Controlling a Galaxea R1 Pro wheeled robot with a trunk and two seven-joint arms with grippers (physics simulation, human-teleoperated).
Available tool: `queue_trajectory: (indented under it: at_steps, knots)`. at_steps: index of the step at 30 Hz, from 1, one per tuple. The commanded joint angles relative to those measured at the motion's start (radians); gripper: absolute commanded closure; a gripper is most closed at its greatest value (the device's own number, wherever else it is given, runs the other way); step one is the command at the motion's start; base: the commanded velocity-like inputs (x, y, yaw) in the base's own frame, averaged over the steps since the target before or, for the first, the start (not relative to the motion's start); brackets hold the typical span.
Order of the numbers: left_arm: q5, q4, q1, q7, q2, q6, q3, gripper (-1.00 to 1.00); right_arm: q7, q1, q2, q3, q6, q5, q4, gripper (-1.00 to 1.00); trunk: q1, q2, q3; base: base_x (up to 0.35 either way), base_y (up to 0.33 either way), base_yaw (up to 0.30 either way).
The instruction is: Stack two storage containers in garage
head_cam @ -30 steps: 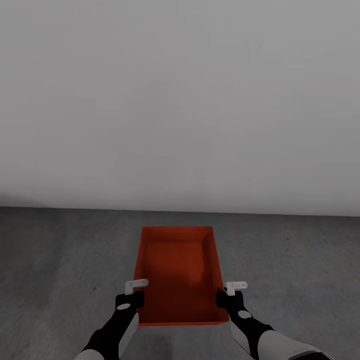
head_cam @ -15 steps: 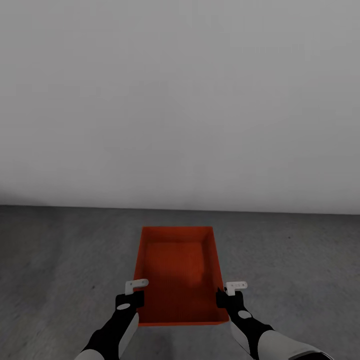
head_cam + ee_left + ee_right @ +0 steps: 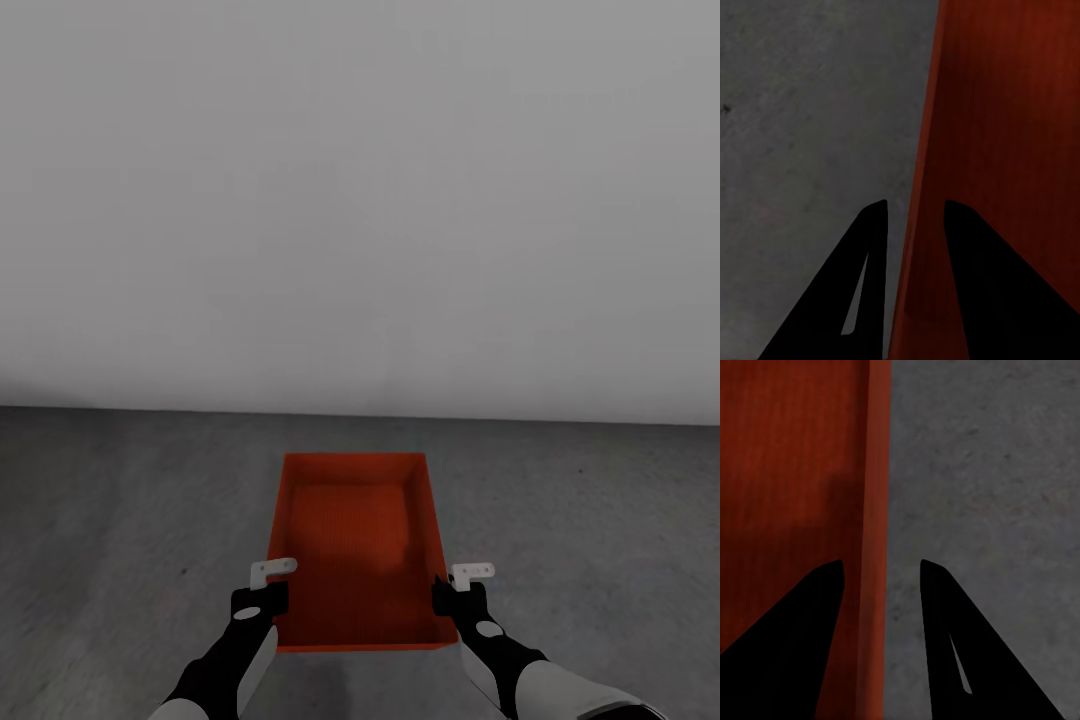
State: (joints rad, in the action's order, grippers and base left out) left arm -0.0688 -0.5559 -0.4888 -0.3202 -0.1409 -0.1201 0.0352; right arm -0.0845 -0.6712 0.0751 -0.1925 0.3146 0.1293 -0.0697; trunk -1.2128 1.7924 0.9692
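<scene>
One orange-red bin (image 3: 355, 545) is held out in front of the trunk, over the dark concrete floor (image 3: 120, 520) of the garage and short of the pale grey wall (image 3: 360, 200). It is gripped by both long side walls near the end closest to the robot, which is judged to keep it level and centred between the arms while it is carried or lowered. Whether its base is resting on the floor or is a little above it cannot be told from these views.

The left gripper (image 3: 265, 590) is set at the bin's left rim. In the left wrist view its two dark fingers (image 3: 870, 247) are seen straddling the wall, one outside over the concrete and one inside over the ribbed interior, with a gap showing beside the wall; firm clamping cannot be told. The right gripper (image 3: 462, 590) is placed likewise on the right rim, and in the right wrist view a finger (image 3: 937, 607) is seen on each side of the wall, again with some space visible.

Both forearms are reached forward and slightly inward, the wrists bent down so that the fingers point into the rim from above
</scene>
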Motion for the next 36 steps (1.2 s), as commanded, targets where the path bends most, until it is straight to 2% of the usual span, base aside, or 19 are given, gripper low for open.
queue_trajectory:
  at_steps: [1, 15, 27, 36]
  knots:
    - [-0.022, -0.006, -0.001, 0.003, 0.001, -0.004, 0.0, 1.0, -0.001, -0.001, 0.0, 0.062, 0.002, 0.009, 0.001, 1.0, -0.004, 0.008, 0.004, 0.0, 0.0, 0.0]
    - [-0.022, -0.006, -0.001, 0.003, 0.001, -0.004, 0.0, 1.0, -0.001, -0.001, 0.0, 0.061, 0.003, 0.009, 0.001, 1.0, -0.057, 0.106, 0.048, 0.0, 0.0, 0.0]
    - [-0.022, -0.006, -0.001, 0.003, 0.001, -0.004, 0.0, 1.0, -0.001, -0.001, 0.0, 0.061, 0.003, 0.009, 0.001, 1.0, -0.103, 0.19, 0.101, 0.0, 0.0, 0.0]
    - [-0.022, -0.006, -0.001, 0.003, 0.001, -0.004, 0.0, 1.0, -0.001, -0.001, 0.0, 0.061, 0.003, 0.009, 0.001, 1.0, -0.138, 0.253, 0.132, 0.0, 0.0, 0.0]
